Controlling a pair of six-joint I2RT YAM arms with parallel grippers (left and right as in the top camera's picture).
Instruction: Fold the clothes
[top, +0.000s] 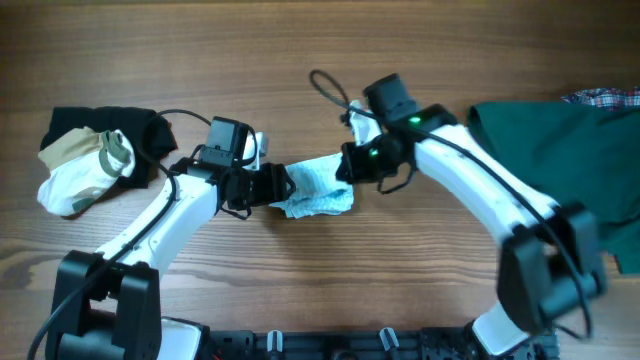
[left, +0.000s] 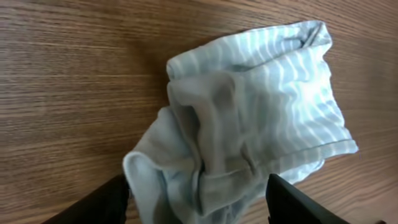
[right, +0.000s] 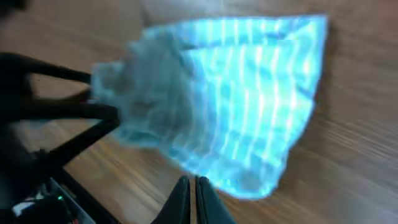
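Wide wooden counter (top: 300, 40). A big dark green garment (top: 545, 150) sprawls at the right edge, with a black-and-cream heap (top: 95, 150) far left. Dead centre, the little striped garment (top: 318, 188) lies rumpled between both arms. The left end effector (left: 199, 202) gapes wide at its bunched end, gripping nothing. The right end effector (right: 193, 186) is pinched nearly closed at the opposite hem; whether it has caught any cloth, I can't tell.

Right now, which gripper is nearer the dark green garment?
Right. The right gripper sits left of the dark green garment; the left gripper is farther left, beyond the striped garment.
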